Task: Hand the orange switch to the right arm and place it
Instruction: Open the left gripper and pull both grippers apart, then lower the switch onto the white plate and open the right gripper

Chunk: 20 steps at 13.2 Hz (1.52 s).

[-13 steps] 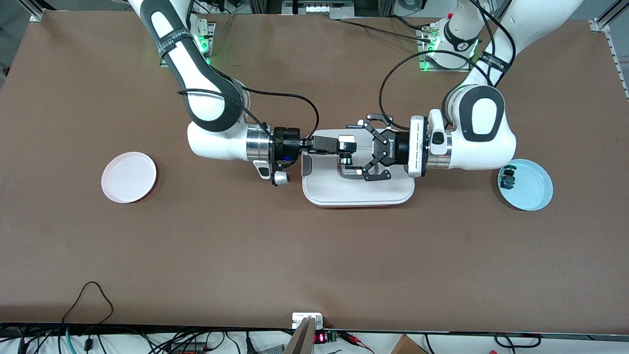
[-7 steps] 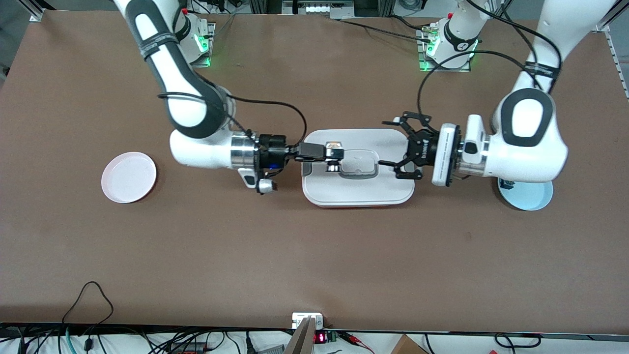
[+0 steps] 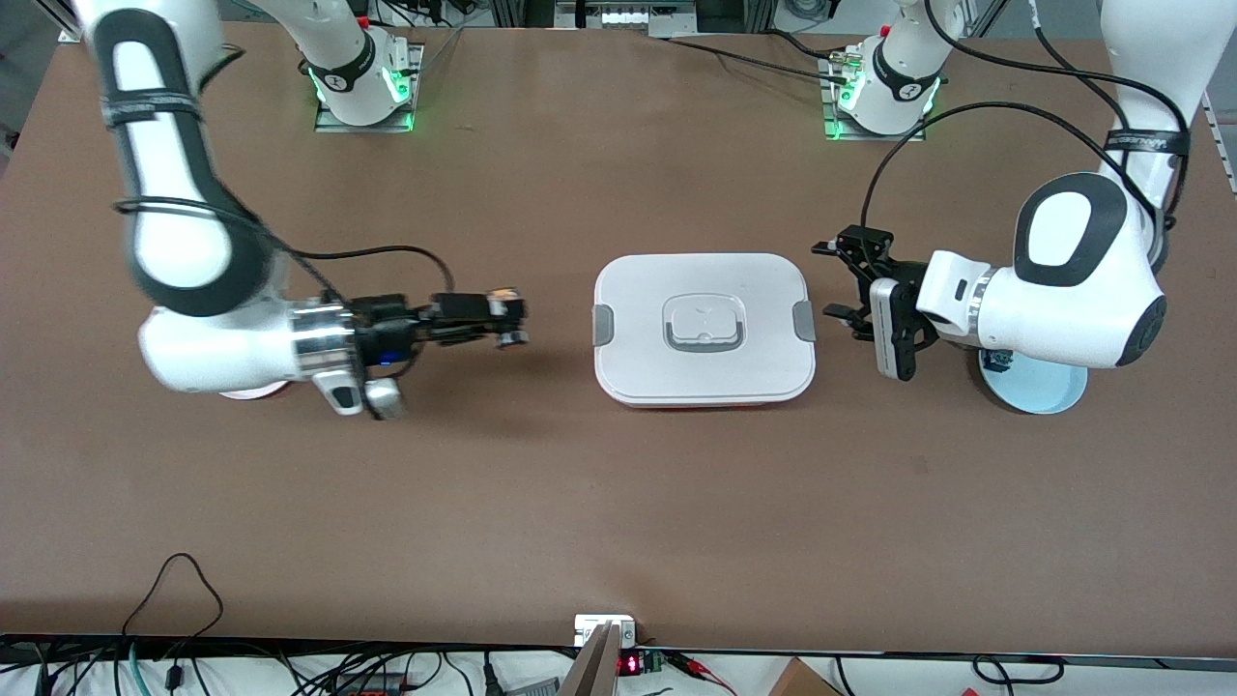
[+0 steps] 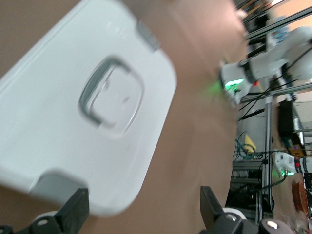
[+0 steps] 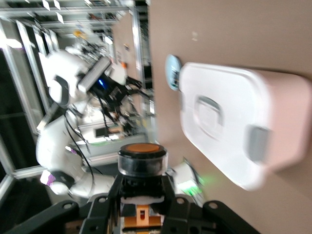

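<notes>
My right gripper (image 3: 504, 317) is shut on the orange switch (image 3: 508, 307), a tiny black part with an orange-copper body. It holds the switch in the air over bare table between the pink plate (image 3: 253, 391) and the white lidded container (image 3: 704, 372). In the right wrist view the switch (image 5: 143, 163) sits clamped between the black fingers (image 5: 113, 191), its round orange cap outward. My left gripper (image 3: 850, 282), the black open-linkage one, is open and empty over the table between the container and the blue plate (image 3: 1039, 391). In the left wrist view its fingertips (image 4: 73, 212) stand wide apart.
The pink plate is mostly hidden under my right arm. The blue plate, half covered by my left arm, holds a small black part (image 3: 1000, 361). The container fills much of the left wrist view (image 4: 83, 117) and shows in the right wrist view (image 5: 229, 126).
My right gripper has drawn back from over the container toward its own end of the table, carrying the switch. My left gripper has pulled back off the container toward the blue plate, open.
</notes>
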Available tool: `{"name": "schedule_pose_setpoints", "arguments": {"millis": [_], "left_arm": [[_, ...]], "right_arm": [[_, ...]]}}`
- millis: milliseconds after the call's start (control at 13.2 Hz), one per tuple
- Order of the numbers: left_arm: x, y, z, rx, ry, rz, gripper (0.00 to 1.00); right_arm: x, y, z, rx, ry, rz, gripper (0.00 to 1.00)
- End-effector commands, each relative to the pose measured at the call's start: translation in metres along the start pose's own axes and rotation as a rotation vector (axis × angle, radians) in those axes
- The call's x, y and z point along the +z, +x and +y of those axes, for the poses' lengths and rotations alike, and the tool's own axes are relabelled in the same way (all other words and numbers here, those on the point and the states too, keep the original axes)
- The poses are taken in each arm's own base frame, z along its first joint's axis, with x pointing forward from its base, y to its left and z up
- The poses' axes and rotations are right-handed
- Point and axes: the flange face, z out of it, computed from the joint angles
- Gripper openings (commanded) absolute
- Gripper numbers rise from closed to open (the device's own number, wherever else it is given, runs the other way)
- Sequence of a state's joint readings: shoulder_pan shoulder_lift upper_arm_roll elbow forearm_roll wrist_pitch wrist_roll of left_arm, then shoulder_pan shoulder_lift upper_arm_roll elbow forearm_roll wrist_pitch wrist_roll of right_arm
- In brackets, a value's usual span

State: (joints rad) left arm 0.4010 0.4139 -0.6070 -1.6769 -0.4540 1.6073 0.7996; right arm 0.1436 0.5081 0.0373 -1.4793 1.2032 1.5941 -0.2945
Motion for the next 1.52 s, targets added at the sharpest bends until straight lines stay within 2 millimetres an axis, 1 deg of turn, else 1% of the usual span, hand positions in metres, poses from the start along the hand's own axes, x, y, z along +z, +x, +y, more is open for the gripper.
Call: {"name": "schedule_pose_setpoints", "arguments": {"millis": [0, 76, 152, 227, 303, 379, 455, 530, 606, 682, 833, 909, 985, 1061, 1136, 1212, 1288, 1364, 1439], "left_arm": [[-0.033, -0.015, -0.001, -0.16, 0.111, -0.132, 1.0], [-0.043, -0.019, 0.001, -0.226, 0.162, -0.184, 1.0], [-0.056, -0.023, 0.004, -0.302, 0.226, -0.23, 1.0], [-0.069, -0.028, 0.008, -0.393, 0.284, -0.268, 1.0], [-0.084, -0.03, 0.014, -0.457, 0.322, -0.274, 1.0], [-0.098, -0.032, 0.019, -0.526, 0.366, -0.28, 1.0], [-0.109, -0.035, 0.022, -0.599, 0.444, -0.294, 1.0], [-0.12, -0.038, 0.024, -0.654, 0.527, -0.311, 1.0], [-0.129, -0.041, 0.027, -0.687, 0.563, -0.317, 1.0], [-0.138, -0.044, 0.032, -0.733, 0.571, -0.298, 1.0], [-0.17, -0.039, 0.048, -0.836, 0.627, -0.182, 1.0], [-0.175, -0.035, 0.061, -0.863, 0.656, -0.153, 1.0], [-0.183, -0.033, 0.085, -0.878, 0.697, -0.122, 1.0], [-0.197, -0.042, 0.097, -0.908, 0.733, -0.089, 1.0], [-0.199, -0.035, 0.106, -0.898, 0.772, -0.057, 1.0], [-0.197, -0.029, 0.112, -0.884, 0.791, -0.044, 1.0], [-0.196, -0.023, 0.126, -0.863, 0.791, -0.028, 1.0], [-0.194, -0.022, 0.126, -0.851, 0.753, -0.017, 1.0], [-0.185, -0.015, 0.124, -0.839, 0.734, 0.0, 1.0]], "right_arm": [[-0.06, -0.023, -0.021, -0.006, -0.18, -0.086, 0.0], [-0.072, -0.032, -0.035, -0.026, -0.249, -0.123, 0.0], [-0.086, -0.043, -0.047, -0.031, -0.356, -0.11, 0.0], [-0.086, -0.056, -0.054, -0.028, -0.48, -0.119, 0.0], [-0.097, -0.071, -0.065, -0.039, -0.618, -0.099, 0.0], [-0.099, -0.086, -0.067, -0.029, -0.752, -0.084, 0.0], [-0.101, -0.1, -0.062, -0.003, -0.866, -0.072, 0.0], [-0.107, -0.113, -0.051, 0.005, -0.963, -0.058, 0.0], [-0.112, -0.123, -0.034, 0.003, -1.051, -0.031, 0.0], [-0.115, -0.128, -0.015, -0.008, -1.118, -0.008, 0.0], [-0.119, -0.131, 0.027, -0.001, -1.204, 0.033, 0.0], [-0.118, -0.129, 0.048, -0.006, -1.228, 0.045, 0.0], [-0.117, -0.125, 0.071, -0.005, -1.246, 0.048, 0.0], [-0.122, -0.12, 0.1, -0.002, -1.268, 0.058, 0.0], [-0.125, -0.116, 0.127, -0.001, -1.291, 0.065, 0.0], [-0.126, -0.112, 0.151, -0.013, -1.313, 0.073, 0.0], [-0.132, -0.109, 0.171, -0.01, -1.327, 0.074, 0.0], [-0.135, -0.106, 0.19, -0.005, -1.34, 0.067, 0.0], [-0.139, -0.104, 0.209, -0.008, -1.347, 0.075, 0.0]]}}
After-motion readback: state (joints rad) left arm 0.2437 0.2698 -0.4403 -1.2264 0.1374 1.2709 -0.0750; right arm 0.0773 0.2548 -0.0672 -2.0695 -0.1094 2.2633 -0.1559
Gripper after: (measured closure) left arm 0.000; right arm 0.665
